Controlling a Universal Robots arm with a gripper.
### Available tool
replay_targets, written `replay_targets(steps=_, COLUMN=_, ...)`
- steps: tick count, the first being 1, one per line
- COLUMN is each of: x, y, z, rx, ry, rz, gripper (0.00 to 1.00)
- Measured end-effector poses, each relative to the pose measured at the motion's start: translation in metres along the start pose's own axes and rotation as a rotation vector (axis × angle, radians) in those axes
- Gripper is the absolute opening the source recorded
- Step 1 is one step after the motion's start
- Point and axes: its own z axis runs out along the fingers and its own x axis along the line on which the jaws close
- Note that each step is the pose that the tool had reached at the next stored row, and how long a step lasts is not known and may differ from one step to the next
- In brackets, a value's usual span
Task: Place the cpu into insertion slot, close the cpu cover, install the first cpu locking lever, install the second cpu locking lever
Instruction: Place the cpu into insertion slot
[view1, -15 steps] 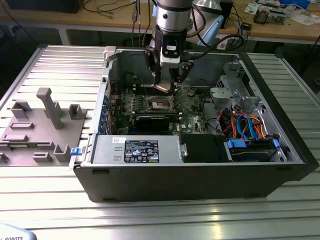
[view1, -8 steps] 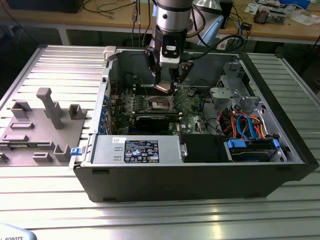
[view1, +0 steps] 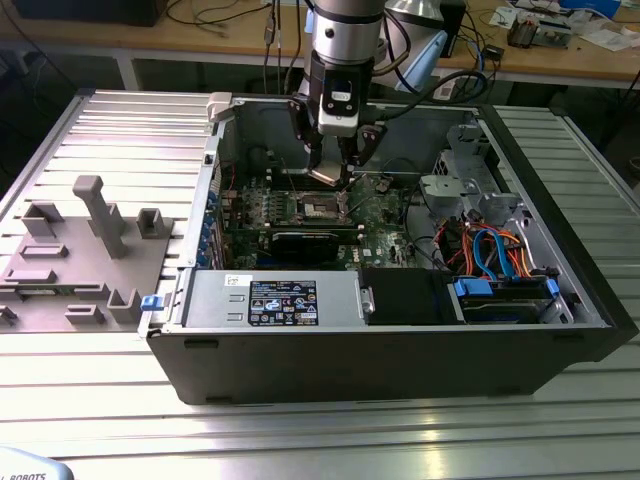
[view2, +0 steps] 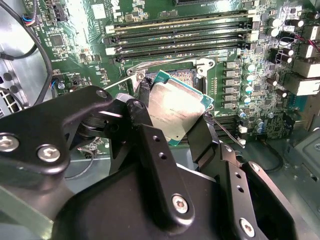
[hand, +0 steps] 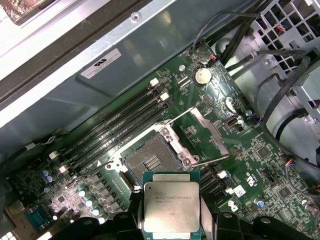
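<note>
My claw (view2: 175, 111) pinches the cpu (hand: 171, 207) by its edges, tilted, near the bare socket (hand: 150, 161); the cover (hand: 211, 131) seems swung open, leaving room for it.

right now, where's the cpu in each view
Exterior view: the cpu is a tilted silvery square gripped under the hand, just over the open socket inside the case.
Second wrist view: the cpu sits clamped between the black fingers, hiding part of the socket.
First wrist view: the cpu sits between the fingers, beside the socket.
Shared landmark: the open socket.
</note>
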Motion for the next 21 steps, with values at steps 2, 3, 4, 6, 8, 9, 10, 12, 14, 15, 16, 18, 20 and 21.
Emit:
replay_targets(steps=2, x=0.0000, y=0.0000, z=0.0002, rx=0.0001, ry=0.0001, rz=0.006, gripper=0.55)
replay_targets(steps=3, x=0.0000, y=0.0000, z=0.0002, rx=0.0001, ry=0.0002, rz=0.007, gripper=0.55)
replay_targets(steps=4, x=0.0000, y=0.0000, z=0.0003, rx=0.0002, ry=0.0002, rz=0.009, gripper=0.55)
replay_targets(steps=6, x=0.0000, y=0.0000, z=0.0003, rx=0.0002, ry=0.0002, rz=0.012, gripper=0.55)
replay_targets(steps=8, x=0.0000, y=0.0000, z=0.0004, rx=0.0002, ry=0.0002, rz=0.015, gripper=0.55)
replay_targets(steps=9, x=0.0000, y=0.0000, z=0.0005, rx=0.0003, ry=0.0003, rz=0.018, gripper=0.55)
replay_targets(steps=10, x=0.0000, y=0.0000, z=0.0005, rx=0.0003, ry=0.0003, rz=0.020, gripper=0.55)
replay_targets(steps=12, x=0.0000, y=0.0000, z=0.0007, rx=0.0003, ry=0.0004, rz=0.024, gripper=0.55)
replay_targets(steps=14, x=0.0000, y=0.0000, z=0.0008, rx=0.0004, ry=0.0004, rz=0.028, gripper=0.55)
replay_targets(steps=15, x=0.0000, y=0.0000, z=0.0009, rx=0.0005, ry=0.0005, rz=0.032, gripper=0.55)
replay_targets(steps=16, x=0.0000, y=0.0000, z=0.0009, rx=0.0005, ry=0.0005, rz=0.034, gripper=0.55)
replay_targets(steps=18, x=0.0000, y=0.0000, z=0.0011, rx=0.0006, ry=0.0006, rz=0.038, gripper=0.55)
replay_targets(steps=20, x=0.0000, y=0.0000, z=0.0012, rx=0.0006, ry=0.0006, rz=0.043, gripper=0.55)
replay_targets(steps=21, x=0.0000, y=0.0000, z=0.0012, rx=0.0006, ry=0.0007, rz=0.045, gripper=0.55)
